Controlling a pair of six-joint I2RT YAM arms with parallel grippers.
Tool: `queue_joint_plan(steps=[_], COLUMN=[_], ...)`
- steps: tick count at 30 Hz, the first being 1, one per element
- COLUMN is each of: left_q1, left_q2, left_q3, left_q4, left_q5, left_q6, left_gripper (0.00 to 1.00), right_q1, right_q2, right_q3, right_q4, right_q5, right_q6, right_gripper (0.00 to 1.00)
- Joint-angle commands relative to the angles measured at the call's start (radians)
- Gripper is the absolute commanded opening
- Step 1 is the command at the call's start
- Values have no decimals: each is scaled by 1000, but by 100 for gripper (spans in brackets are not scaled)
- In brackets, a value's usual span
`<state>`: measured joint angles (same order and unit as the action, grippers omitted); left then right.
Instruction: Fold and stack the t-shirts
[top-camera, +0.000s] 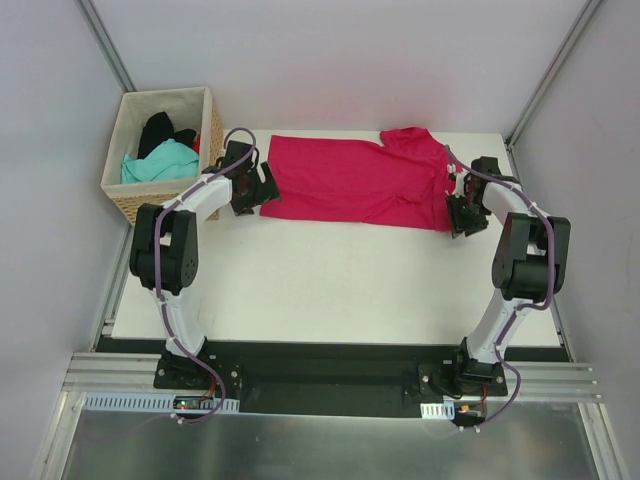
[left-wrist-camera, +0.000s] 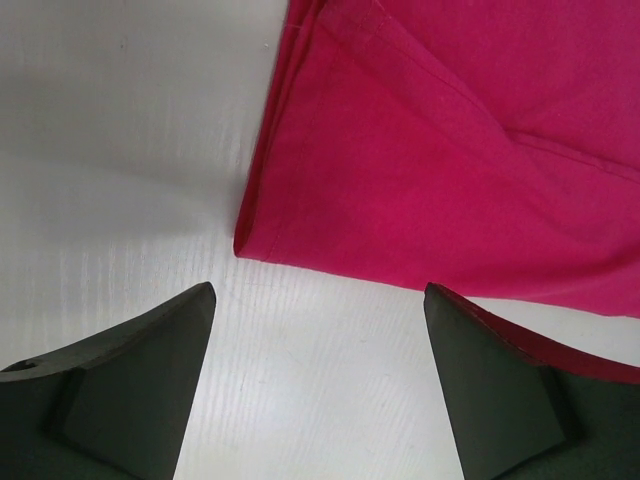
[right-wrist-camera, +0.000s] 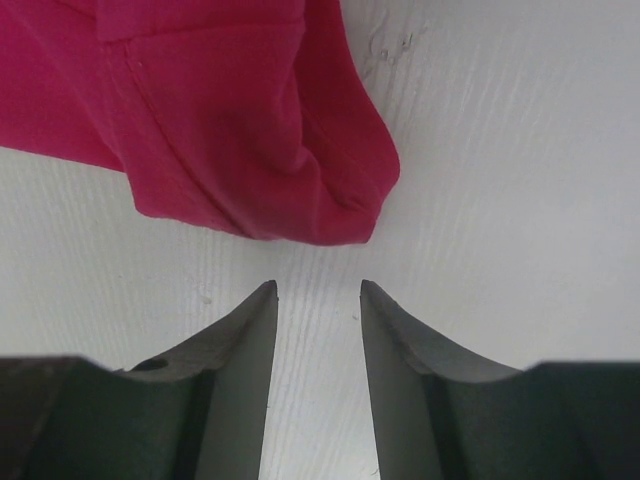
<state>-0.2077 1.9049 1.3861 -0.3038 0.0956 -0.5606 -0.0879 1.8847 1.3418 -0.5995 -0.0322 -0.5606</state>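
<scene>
A crimson-pink t-shirt (top-camera: 360, 180) lies flat across the far half of the white table, bunched at its right end. My left gripper (top-camera: 256, 196) is wide open and empty just off the shirt's left near corner (left-wrist-camera: 245, 245). My right gripper (top-camera: 460, 218) is open and empty just off the shirt's rounded right near fold (right-wrist-camera: 345, 215); neither touches the cloth. A teal shirt (top-camera: 160, 165) and a black shirt (top-camera: 160, 130) lie in the basket.
A wicker basket (top-camera: 212, 125) with pale lining stands at the table's far left corner, next to my left arm. Grey walls and metal frame posts enclose the table. The near half of the table (top-camera: 340, 290) is bare white.
</scene>
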Motion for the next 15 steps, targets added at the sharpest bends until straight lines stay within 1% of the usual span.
queue_joint_plan(steps=[1, 6, 10, 12, 13, 15], left_q1=[5, 11, 13, 13, 13, 13], left_q2=[26, 36, 46, 51, 54, 66], left_q3=[48, 34, 36, 31, 31, 30], left_q4=[-12, -24, -26, -24, -26, -24], left_q5=[-7, -42, -43, -49, -51, -50], left_q6=[7, -12, -21, -28, -30, -30], left_gripper=[84, 81, 78, 72, 70, 63], right_q1=[5, 5, 5, 5, 5, 7], right_q2=[10, 27, 28, 28, 27, 24], right_q3=[53, 71, 65, 60, 57, 54], right_q4=[1, 6, 6, 12, 13, 14], right_q5=[20, 26, 23, 23, 22, 18], right_q6=[-19, -19, -18, -18, -16, -15], right_gripper=[41, 39, 34, 32, 29, 27])
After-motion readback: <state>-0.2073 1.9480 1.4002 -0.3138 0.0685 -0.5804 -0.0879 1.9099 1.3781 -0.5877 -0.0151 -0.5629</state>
